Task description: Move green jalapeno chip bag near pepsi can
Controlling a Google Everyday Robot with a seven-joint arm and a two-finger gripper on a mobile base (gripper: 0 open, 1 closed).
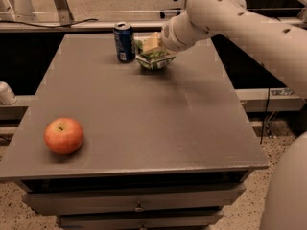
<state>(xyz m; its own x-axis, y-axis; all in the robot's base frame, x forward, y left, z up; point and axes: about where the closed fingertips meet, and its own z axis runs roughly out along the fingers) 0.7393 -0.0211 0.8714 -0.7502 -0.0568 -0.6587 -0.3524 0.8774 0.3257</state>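
- The gripper (151,46) is at the far edge of the table (144,119), a little right of the middle, pressed down into the top of the chip bag (154,60).
- Its tan fingers are opening at the bag's upper part, and the green foil bunches up around them.
- The chip bag is crumpled and green, with a pale strip along its lower edge. It is at the back of the table, just to the right of the soda can (124,42).
- The bag's left side comes close to the can. A thin gap seems to lie between them, though contact cannot be ruled out.
- Whether the bag's bottom rests on the tabletop or hangs just above it cannot be told; a dark shadow lies right under it.
- The soda can stands upright near the back edge, dark blue with a silver top.
- The robot's pale arm (230,18) reaches in from the upper right and slopes down leftward to the gripper.
- A red apple (64,135) sits near the front left corner of the table, well apart from the can and the bag.
- The table is flat and grey-brown, with a drawer (139,207) under its front edge.
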